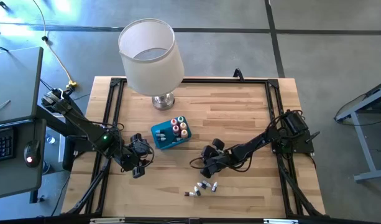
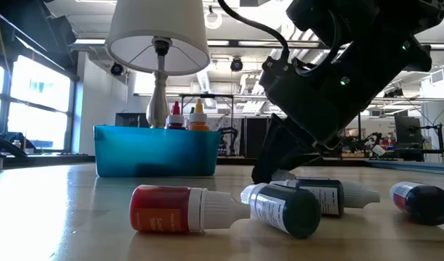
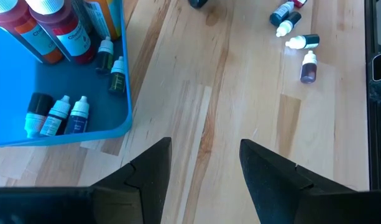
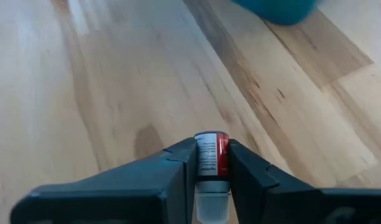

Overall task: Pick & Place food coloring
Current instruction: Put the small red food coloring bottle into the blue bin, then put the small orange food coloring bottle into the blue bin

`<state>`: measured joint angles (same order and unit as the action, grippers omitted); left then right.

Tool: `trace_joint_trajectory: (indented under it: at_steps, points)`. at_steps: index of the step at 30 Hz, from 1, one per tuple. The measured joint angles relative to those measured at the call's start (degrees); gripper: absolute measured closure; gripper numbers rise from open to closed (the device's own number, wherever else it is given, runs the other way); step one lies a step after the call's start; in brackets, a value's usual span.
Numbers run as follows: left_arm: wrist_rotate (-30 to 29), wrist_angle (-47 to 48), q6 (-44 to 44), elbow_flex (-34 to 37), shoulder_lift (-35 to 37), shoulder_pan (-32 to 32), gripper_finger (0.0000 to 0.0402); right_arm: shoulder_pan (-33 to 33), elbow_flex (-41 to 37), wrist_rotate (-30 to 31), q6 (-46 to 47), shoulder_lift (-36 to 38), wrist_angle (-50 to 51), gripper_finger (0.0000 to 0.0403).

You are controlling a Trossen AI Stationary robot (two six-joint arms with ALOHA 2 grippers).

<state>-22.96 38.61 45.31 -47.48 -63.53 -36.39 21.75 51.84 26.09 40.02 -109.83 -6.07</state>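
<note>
Room: grey concrete floor, a desk with keyboard to one side.

High view: wood-plank surface point(image 1: 240, 118) in a black frame. Lamp point(image 1: 150, 59) at the far edge; blue tray point(image 1: 160, 138) in front of it, bottles point(image 1: 179, 127) standing inside. Loose bottles point(image 1: 204, 186) lie near the front edge. Right end effector point(image 1: 209, 165) sits low, just behind them. Left end effector point(image 1: 139, 163) waits beside the tray.

Low view: red bottle point(image 2: 174, 209) and dark bottles point(image 2: 294, 206) lie on their sides, close together; the right arm's dark bulk comes down right behind them.

Left wrist view: fingers point(image 3: 150, 171) spread wide, nothing between them; tray corner with small bottles alongside.

Right wrist view: fingers point(image 4: 171, 168) closed on a red bottle point(image 4: 212, 155), gripped across the body, white cap toward the camera.

Handling, judged: light, stiff plastic, smooth and round, so apt to roll or slip. Best held across the labelled body, not the tapered cap.
</note>
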Motion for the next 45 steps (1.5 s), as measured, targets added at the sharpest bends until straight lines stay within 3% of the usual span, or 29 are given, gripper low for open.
trace_joint_trajectory:
  at_steps: [6, 10, 13, 19, 25, 31, 39, 45]
  points:
    - [0.0, 0.0, 0.0, 0.0, 0.0, 0.0, 0.0215, -2.8, 2.7, -0.1, -11.8, -0.4, -11.9, 0.0338]
    - [0.0, 0.0, 0.0, 0.0, 0.0, 0.0, 0.0215, -6.4, 9.8, 2.8, -25.8, -0.2, -12.2, 0.0326]
    - [0.0, 0.0, 0.0, 0.0, 0.0, 0.0, 0.0215, -9.7, 15.1, 1.8, -32.0, -0.2, -12.3, 0.0329]
    - [0.0, 0.0, 0.0, 0.0, 0.0, 0.0, 0.0215, -14.4, 20.0, -2.2, -32.5, -1.8, -8.6, 0.0330]
    - [0.0, -0.1, 0.0, 0.0, 0.0, 0.0, 0.0215, -13.6, 25.7, -8.0, -37.7, -10.1, -7.5, 0.0326]
    - [-1.6, -0.2, 0.0, 0.0, 0.0, 0.0, 0.0215, -14.0, 32.7, -2.9, -40.0, -12.8, -0.8, 0.0312]
    - [-3.5, -2.3, -2.0, 0.0, -0.2, 0.0, 0.0215, -14.7, 34.1, -2.6, -40.1, -12.8, 2.1, 0.0260]
    - [-9.9, -2.5, -3.1, 0.0, -3.5, 0.0, 0.0215, -12.4, 34.0, -2.9, -40.4, -6.9, 7.7, 0.0239]
